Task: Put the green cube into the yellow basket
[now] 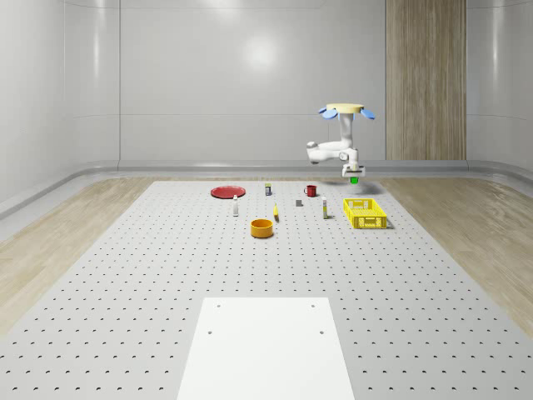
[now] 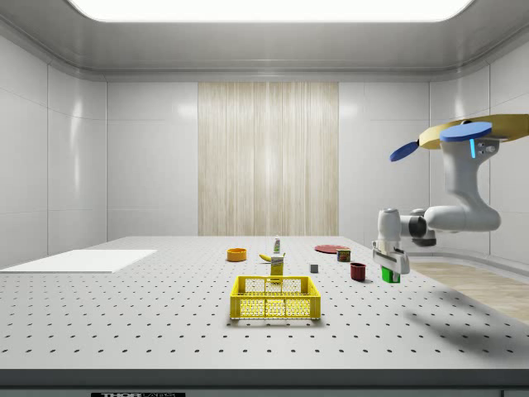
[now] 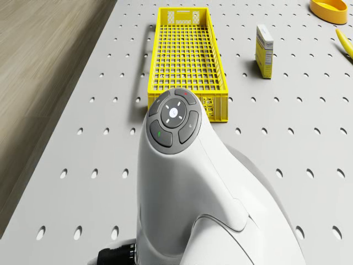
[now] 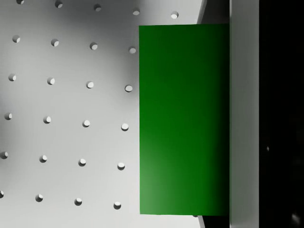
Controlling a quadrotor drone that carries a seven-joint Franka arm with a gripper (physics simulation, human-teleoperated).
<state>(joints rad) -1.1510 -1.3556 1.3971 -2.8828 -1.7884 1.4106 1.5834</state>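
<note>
So the gripper (image 2: pixel 390 270) is clamped on the green cube (image 4: pixel 184 118). In the wrist view the cube sits flush against 1 finger (image 4: pixel 244 114), with the perforated table (image 4: pixel 61 118) well below it, so the cube is up in the air, not resting on anything. In the side view the cube (image 2: pixel 391 275) pokes out under the fingertips, and the jaws are only as far apart as the cube is wide.

In the drone view the arm's white wrist link (image 3: pixel 182 182) takes up the foreground, and just past it is the yellow basket (image 3: pixel 186 63), nothing in it. A small yellow box (image 3: pixel 264 51) stands beside the basket.

In the whole-scene view the drone (image 1: pixel 345 110) hovers above the table's far side, just beyond the basket (image 1: pixel 365 213), with the cube (image 1: pixel 354 179) hanging under the gripper (image 1: pixel 354 175), above and slightly behind the basket's far end. It's not over the basket opening as far as I can tell.

Farther off on the table: an orange bowl (image 1: pixel 262 227), a red mug (image 1: pixel 311 191) and a red plate (image 1: pixel 226 192).
</note>
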